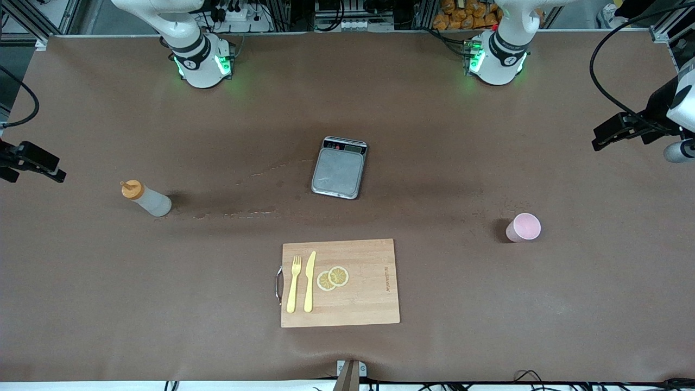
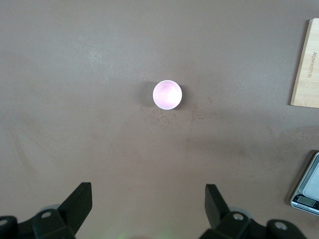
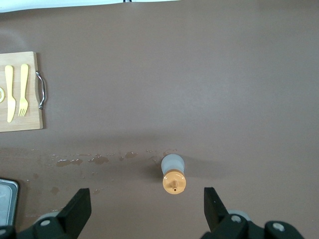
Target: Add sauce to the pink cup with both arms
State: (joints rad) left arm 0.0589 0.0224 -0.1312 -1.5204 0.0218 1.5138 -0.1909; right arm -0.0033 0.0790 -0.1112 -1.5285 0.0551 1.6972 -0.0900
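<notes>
The sauce bottle (image 1: 147, 199), whitish with an orange nozzle cap, stands upright on the brown table toward the right arm's end. In the right wrist view the sauce bottle (image 3: 174, 175) sits just off the gap between the fingers. My right gripper (image 3: 147, 196) is open and empty, high over the table beside it. The pink cup (image 1: 523, 227) stands upright toward the left arm's end. It is small in the left wrist view (image 2: 167, 94). My left gripper (image 2: 148, 191) is open and empty, high over the table, apart from the cup.
A grey scale (image 1: 339, 168) sits mid-table. A wooden cutting board (image 1: 369, 293) lies nearer the front camera, with a yellow fork (image 1: 294, 284), knife (image 1: 310, 281) and lemon slices (image 1: 333, 278) on it. Wet spots (image 3: 79, 161) mark the table between bottle and scale.
</notes>
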